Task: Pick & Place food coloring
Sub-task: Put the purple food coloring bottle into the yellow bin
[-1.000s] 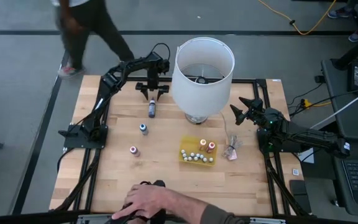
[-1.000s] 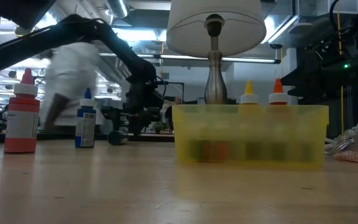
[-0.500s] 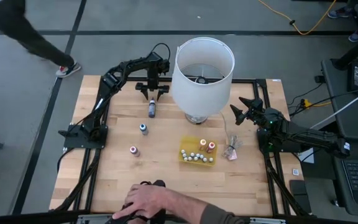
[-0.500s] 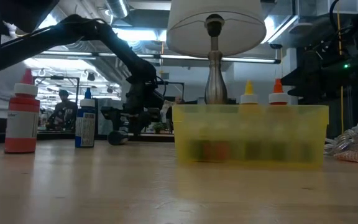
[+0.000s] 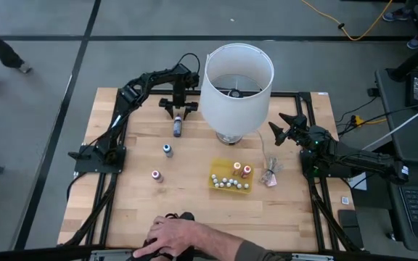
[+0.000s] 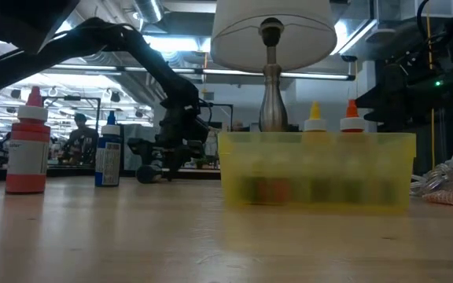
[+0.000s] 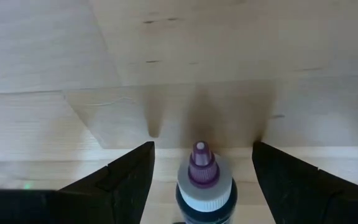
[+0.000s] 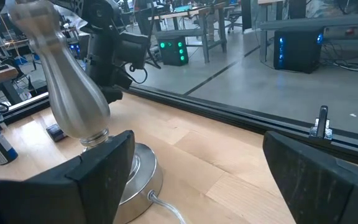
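Note:
A dark food coloring bottle (image 7: 204, 190) with a purple tip and white collar lies on its side on the wooden table, at the far left (image 5: 177, 130). My left gripper (image 5: 178, 110) slants down over it, open. Its two fingers stand either side of the bottle's tip end, apart from it (image 7: 202, 144). A blue-topped bottle (image 5: 167, 150) and a red one (image 5: 156, 175) stand upright nearer the front. Several small bottles sit in the yellow tray (image 5: 213, 183). My right gripper (image 5: 278, 125) waits open at the right.
A table lamp with a white shade (image 5: 236, 76) stands just right of my left gripper. A crumpled clear wrapper (image 5: 269, 176) lies right of the tray. A person's hand (image 5: 176, 235) rests at the table's near edge.
My left gripper has sunk slightly toward the bottle; my right gripper and the bottles have kept still. A person has walked away across the floor beyond the table's far left corner.

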Controlling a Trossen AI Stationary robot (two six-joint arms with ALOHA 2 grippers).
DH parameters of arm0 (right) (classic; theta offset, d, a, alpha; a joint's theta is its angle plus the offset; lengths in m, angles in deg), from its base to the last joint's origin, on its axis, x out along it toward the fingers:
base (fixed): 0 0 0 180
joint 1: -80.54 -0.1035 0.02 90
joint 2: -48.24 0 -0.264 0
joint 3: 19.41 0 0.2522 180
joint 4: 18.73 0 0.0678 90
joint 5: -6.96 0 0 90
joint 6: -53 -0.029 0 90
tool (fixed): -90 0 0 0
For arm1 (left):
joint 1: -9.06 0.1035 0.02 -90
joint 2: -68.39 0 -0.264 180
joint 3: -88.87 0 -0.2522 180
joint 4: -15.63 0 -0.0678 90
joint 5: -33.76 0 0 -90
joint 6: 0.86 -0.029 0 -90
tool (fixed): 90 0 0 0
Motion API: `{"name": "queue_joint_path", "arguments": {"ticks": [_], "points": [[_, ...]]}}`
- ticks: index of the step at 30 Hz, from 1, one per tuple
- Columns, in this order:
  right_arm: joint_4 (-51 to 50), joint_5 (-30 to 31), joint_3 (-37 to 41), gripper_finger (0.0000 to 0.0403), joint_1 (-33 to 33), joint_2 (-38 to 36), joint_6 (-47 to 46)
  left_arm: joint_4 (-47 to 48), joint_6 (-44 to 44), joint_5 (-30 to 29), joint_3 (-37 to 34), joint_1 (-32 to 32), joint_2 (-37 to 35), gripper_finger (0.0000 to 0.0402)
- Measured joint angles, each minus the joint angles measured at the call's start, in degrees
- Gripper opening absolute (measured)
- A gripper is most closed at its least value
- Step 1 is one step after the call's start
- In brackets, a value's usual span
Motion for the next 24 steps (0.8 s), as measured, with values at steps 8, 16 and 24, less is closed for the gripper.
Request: {"name": "queue_joint_path", "arguments": {"ticks": [8,16,24], "points": [[0.0,0.0,-0.01,0.0355,-0.01,0.0,0.0,-0.5,-0.37,-0.02,0.0,-0.01,0.0,0.0254],[0.01,0.0,-0.01,0.0355,-0.02,-0.02,0.0,-0.38,0.04,0.13,0.0,-0.03,-0.04,0.0174],[0.0,0.0,0.0,0.0355,-0.01,0.0,0.0,0.58,-0.65,-0.48,-0.02,0.1,-0.04,0.0104]]}}
